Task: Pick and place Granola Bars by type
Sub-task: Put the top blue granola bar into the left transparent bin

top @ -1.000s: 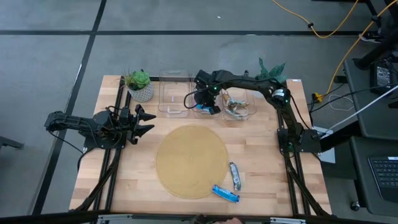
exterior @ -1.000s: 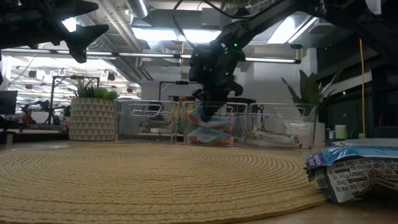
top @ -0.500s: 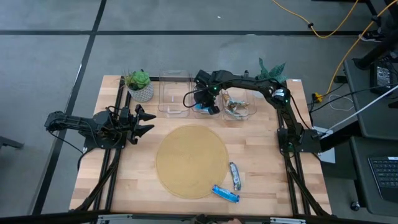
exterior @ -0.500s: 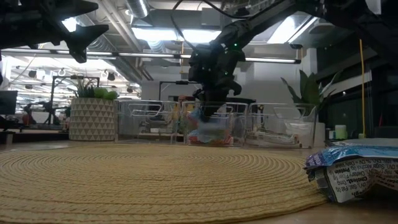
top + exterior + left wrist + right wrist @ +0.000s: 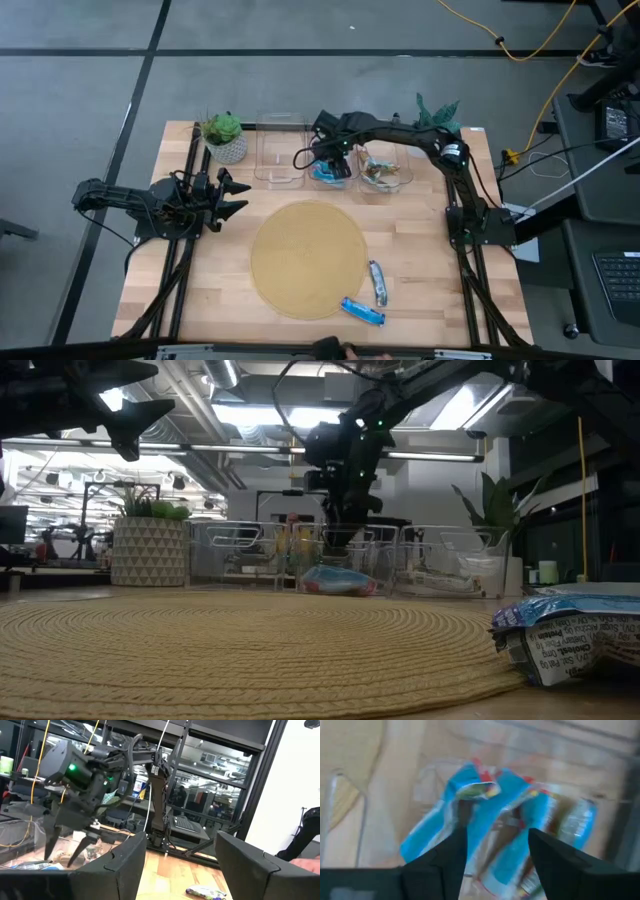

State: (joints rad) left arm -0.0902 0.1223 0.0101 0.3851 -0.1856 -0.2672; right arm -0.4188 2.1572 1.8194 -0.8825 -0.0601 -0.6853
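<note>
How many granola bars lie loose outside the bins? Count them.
2: blue bar at the near edge of the mat; silvery bar just beyond it. None seem hidden.

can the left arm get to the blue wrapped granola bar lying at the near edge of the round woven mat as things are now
Probably yes. The left gripper hovers open over the table's left side, and the blue wrapped granola bar lies in the open beside the round woven mat; nothing stands between them. Whether the arm stretches that far is uncertain.

Right hand [image 5: 331, 167] open, left hand [image 5: 236, 196] open.
</note>
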